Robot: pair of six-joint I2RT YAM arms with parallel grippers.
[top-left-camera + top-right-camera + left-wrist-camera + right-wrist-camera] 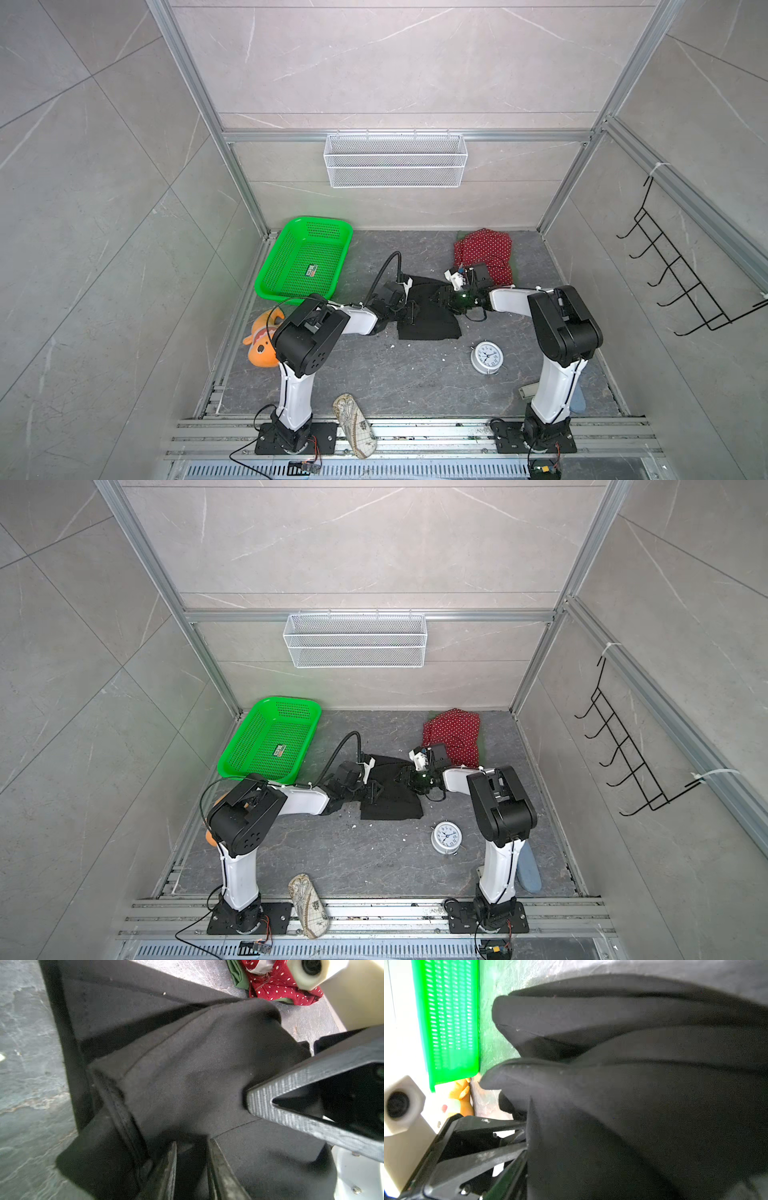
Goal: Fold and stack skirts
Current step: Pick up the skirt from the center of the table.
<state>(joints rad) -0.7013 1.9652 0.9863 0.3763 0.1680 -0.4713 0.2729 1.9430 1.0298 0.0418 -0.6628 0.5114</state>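
The black skirt (430,326) lies rumpled at the middle of the table (374,374), with the red dotted skirt (482,249) on the green skirt (239,977) at its 1 o'clock. Our left gripper (193,1142) pinches a raised fold at the black skirt's 9 o'clock edge; the right gripper (439,296) rests on it toward 1 o'clock, and we cannot tell whether its jaws have hold. We judge the cloth light and limp, so we would take it by the hemmed edge, corners apart.

Basket (291,249) back left, plush toy (262,347) before it; skirt pile (484,249) back right; centre skirt (428,324) behind clock (487,357).
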